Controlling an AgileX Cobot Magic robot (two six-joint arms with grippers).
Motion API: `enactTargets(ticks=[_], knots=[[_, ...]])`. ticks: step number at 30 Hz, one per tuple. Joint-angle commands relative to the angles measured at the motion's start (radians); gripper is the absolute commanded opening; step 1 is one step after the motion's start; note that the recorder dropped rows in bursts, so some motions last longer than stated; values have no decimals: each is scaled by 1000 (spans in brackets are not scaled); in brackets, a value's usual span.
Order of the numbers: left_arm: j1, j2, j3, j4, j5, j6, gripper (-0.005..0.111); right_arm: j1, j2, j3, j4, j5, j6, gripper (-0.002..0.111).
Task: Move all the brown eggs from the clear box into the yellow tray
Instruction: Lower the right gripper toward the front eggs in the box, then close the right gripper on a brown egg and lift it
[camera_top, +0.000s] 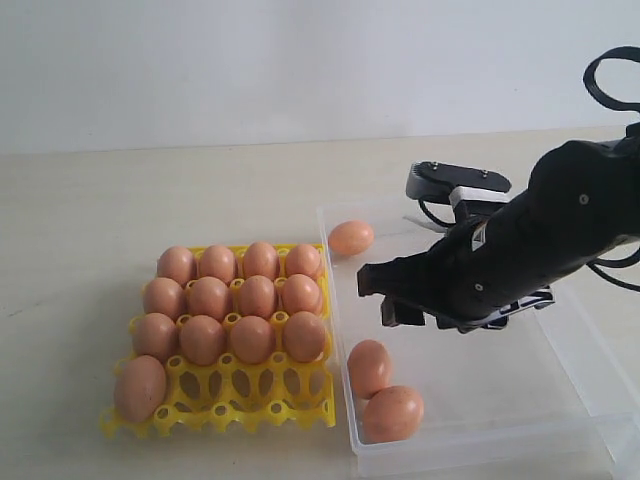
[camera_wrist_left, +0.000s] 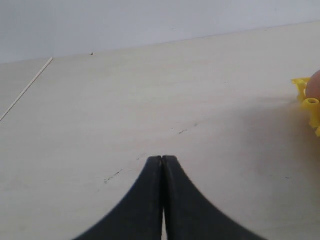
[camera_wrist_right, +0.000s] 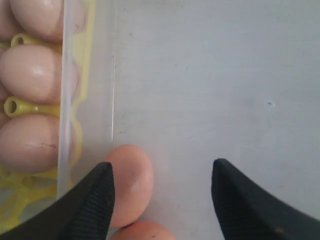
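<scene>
Plain matte reddish-brown eggs (camera_top: 208, 298); bright yellow open-lattice tray (camera_top: 262, 397); colourless see-through box (camera_top: 470, 440). Left gripper (camera_wrist_left: 162, 161) and right gripper (camera_top: 373, 298) both black; right arm (camera_top: 570, 220) glossy black. Table (camera_top: 90, 200) pale beige with faint dark scuffs, wall (camera_top: 250, 60) off-white.

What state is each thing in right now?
Bright yellow plastic egg tray: thirteen cups filled, three cups empty.
Clear plastic box: lidless, three brown eggs inside.
Right gripper: open, holding nothing.
Left gripper: shut, holding nothing.
</scene>
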Motion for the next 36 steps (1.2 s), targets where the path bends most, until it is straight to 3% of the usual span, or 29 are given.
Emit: enactTargets(ticks=[1, 14, 36], knots=[[-5, 1, -4, 0, -9, -4, 0, -4, 25, 4, 53, -5, -11, 57], [-5, 1, -4, 0, -9, -4, 0, 39, 83, 2, 210, -36, -134, 54], [-5, 1, -4, 0, -9, -4, 0, 66, 172, 2, 254, -95, -168, 53]])
